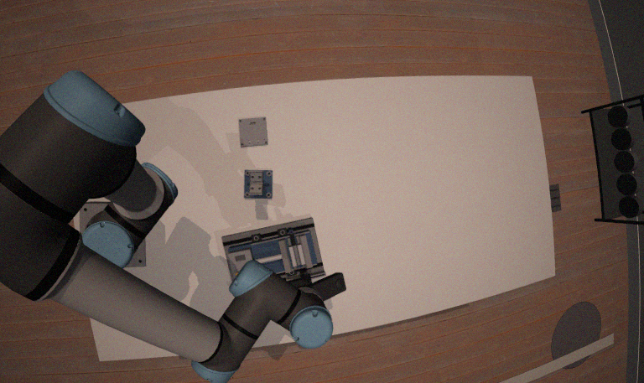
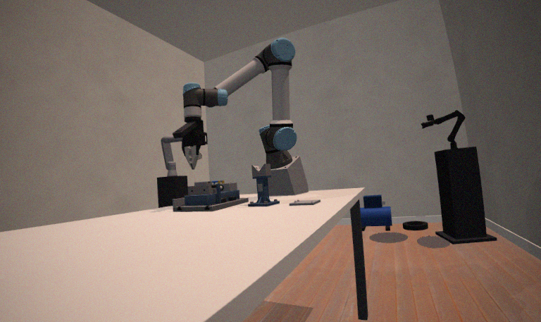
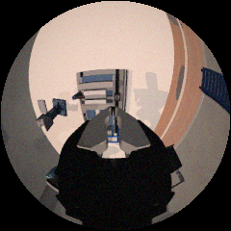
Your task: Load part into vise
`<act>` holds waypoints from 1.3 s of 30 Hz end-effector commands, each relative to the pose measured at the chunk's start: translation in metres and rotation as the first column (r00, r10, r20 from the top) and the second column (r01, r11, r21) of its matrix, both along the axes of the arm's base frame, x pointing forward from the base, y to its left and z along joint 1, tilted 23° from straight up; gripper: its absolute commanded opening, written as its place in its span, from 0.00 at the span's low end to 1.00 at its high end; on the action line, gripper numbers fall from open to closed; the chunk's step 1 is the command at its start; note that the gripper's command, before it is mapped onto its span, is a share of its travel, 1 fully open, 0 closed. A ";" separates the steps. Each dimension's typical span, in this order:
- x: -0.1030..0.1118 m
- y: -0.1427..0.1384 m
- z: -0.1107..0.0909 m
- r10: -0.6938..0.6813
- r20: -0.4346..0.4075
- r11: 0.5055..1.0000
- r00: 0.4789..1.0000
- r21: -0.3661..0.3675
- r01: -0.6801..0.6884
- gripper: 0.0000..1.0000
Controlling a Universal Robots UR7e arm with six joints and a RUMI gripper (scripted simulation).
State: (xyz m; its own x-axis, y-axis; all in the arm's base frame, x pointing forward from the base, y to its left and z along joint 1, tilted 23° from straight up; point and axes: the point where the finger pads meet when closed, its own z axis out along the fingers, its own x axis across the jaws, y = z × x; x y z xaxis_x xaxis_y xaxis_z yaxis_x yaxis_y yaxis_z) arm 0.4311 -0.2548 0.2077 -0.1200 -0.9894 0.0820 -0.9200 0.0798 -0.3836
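Note:
The part point(image 1: 298, 256) point(image 3: 94, 93), a pale block, lies in the vise point(image 1: 267, 226) between the two jaws, its long side along them. Its slot and any small gap to the fixed jaw point(image 1: 309, 249) are too small to tell. Its end towards the V-block is near the dark work stop point(image 3: 78, 95); contact cannot be told. The vise is open. My gripper point(image 2: 193, 167) point(image 3: 113, 107) is shut and empty, high above the vise's end away from the V-block. The arm hides its fingertips in the top view. The infeed plate point(image 1: 252, 128) point(image 2: 304, 202) bears nothing.
The V-block point(image 1: 256, 183) point(image 2: 260, 170) stands empty on its blue post between the vise and the infeed plate. The air cylinder point(image 1: 239, 254) is at the vise's robot-side end. The table's edge point(image 1: 401, 321) runs beyond the vise.

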 end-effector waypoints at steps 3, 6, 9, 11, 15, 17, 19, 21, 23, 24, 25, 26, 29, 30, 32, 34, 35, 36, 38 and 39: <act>0.001 -0.001 -0.003 0.000 0.001 1.000 1.000 -0.001 0.000 0.00; 0.003 -0.001 -0.005 0.000 0.001 1.000 1.000 -0.001 0.000 0.00; 0.004 -0.001 -0.009 0.000 0.001 1.000 1.000 -0.001 0.000 0.00; 0.004 -0.001 -0.009 0.000 0.001 1.000 1.000 -0.001 0.000 0.00; 0.006 -0.002 -0.014 0.000 0.001 1.000 1.000 -0.001 0.000 0.00; 0.007 -0.002 -0.017 0.000 0.001 1.000 1.000 -0.001 0.000 0.00; 0.008 -0.002 -0.020 0.000 0.001 1.000 1.000 -0.001 0.000 0.00; 0.010 -0.003 -0.023 0.000 0.001 1.000 1.000 -0.001 0.000 0.00; 0.011 -0.003 -0.026 0.000 0.001 1.000 1.000 -0.001 0.000 0.00; 0.011 -0.003 -0.027 0.000 0.001 1.000 1.000 -0.001 0.000 0.00; 0.012 -0.003 -0.029 0.000 0.001 1.000 1.000 -0.001 0.000 0.00; 0.013 -0.004 -0.030 0.000 0.001 1.000 1.000 -0.001 0.000 0.00; 0.013 -0.004 -0.031 0.000 0.001 1.000 1.000 -0.001 0.000 0.00; 0.014 -0.004 -0.033 0.000 0.001 1.000 1.000 -0.001 0.000 0.00; 0.015 -0.004 -0.035 0.000 0.001 1.000 1.000 -0.001 0.000 0.00; 0.016 -0.004 -0.038 0.000 0.001 1.000 1.000 -0.001 0.000 0.00; 0.016 -0.005 -0.039 0.000 0.001 1.000 1.000 -0.001 0.000 0.00; 0.017 -0.005 -0.040 0.000 0.001 1.000 1.000 -0.001 0.000 0.00; 0.017 -0.005 -0.042 0.000 0.001 1.000 1.000 -0.001 0.000 0.00; 0.018 -0.005 -0.042 0.000 0.001 1.000 1.000 -0.001 0.000 0.00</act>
State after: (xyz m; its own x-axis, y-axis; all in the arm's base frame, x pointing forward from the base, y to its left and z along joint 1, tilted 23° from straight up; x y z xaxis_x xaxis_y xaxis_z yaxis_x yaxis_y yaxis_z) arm 0.4469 -0.2591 0.1688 -0.1199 -0.9894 0.0818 -0.9201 0.0798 -0.3835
